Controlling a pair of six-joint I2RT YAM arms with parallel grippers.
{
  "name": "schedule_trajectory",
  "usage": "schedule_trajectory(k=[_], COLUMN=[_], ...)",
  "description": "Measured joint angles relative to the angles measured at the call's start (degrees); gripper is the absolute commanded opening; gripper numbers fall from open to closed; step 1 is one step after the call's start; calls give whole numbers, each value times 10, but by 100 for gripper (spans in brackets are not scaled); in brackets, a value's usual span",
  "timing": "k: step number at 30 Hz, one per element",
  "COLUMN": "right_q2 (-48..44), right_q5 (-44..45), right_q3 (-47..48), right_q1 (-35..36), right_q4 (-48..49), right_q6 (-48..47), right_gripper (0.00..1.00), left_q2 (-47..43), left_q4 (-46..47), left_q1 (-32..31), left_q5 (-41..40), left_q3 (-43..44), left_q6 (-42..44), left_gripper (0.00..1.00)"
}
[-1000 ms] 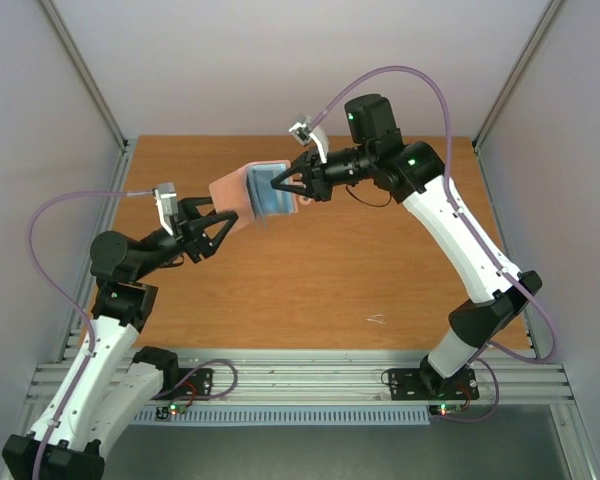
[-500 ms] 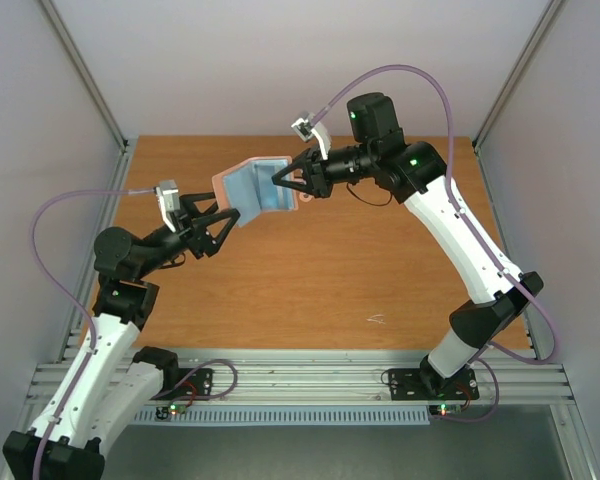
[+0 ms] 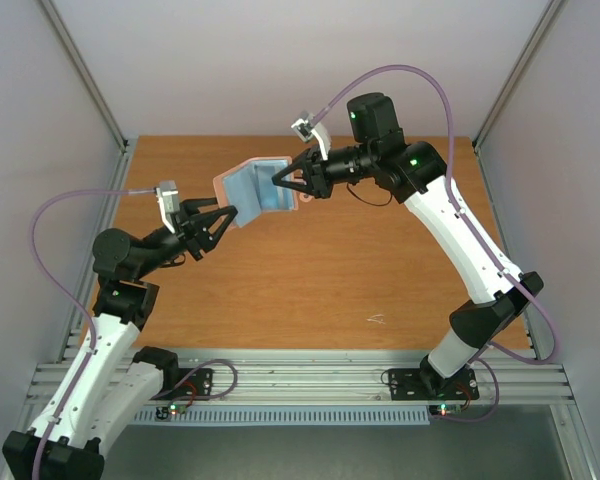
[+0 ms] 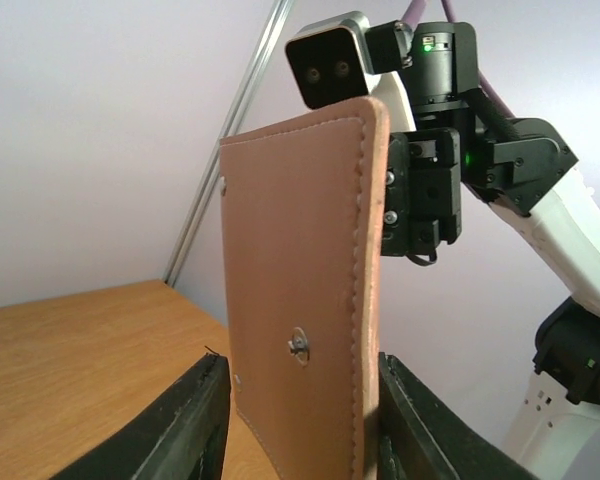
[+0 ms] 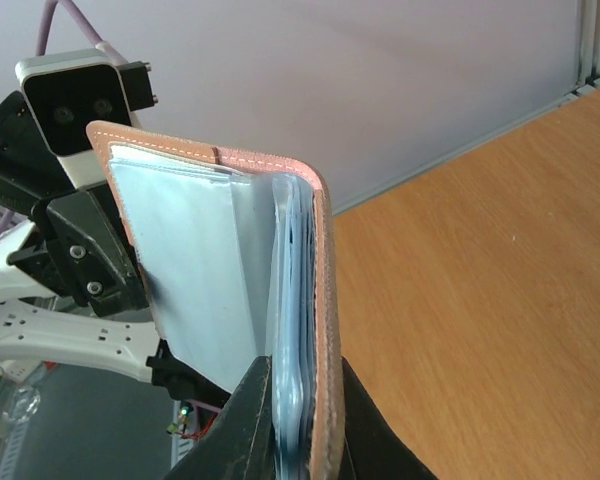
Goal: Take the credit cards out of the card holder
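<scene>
Held up off the brown wooden table (image 3: 380,260), toward its far side, is the taupe-pink stitched leather card holder (image 3: 248,190). It's half open like a book: pale blue pockets (image 5: 205,270) inside, a metal snap stud (image 4: 298,343) outside. It stands on end, long axis near upright, blue inside facing the arm bases. The right gripper (image 3: 281,182) is clamped on the right panel. The left gripper (image 3: 227,217) has its fingers either side of the outer flap; whether they pinch it, I cannot tell.

card holder (image 4: 295,250): no legible text, brand or number on outer or inner face.
robot arms (image 3: 460,240): no readable markings.
</scene>
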Motion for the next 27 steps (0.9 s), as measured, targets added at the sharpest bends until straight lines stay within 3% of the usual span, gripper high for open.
schedule_trajectory(k=[4,8,16,27], right_q2=[0,0,0,0], right_q5=[-1,-8,-20,-38], right_q3=[0,0,-1,-1], right_q1=[-3,-3,-13,-19], right_q4=[-6,-10,-12,-7], right_q6=[-7,-10,-17,-7], right_gripper=[1,1,1,1], left_q2=[0,0,0,0], left_q4=[11,18,30,19], left_q1=[0,0,0,3], left_q5=[12,18,33,11], left_q3=[0,0,0,0], left_q6=[-6,-11,-13,-7], left_gripper=[28,25,33,24])
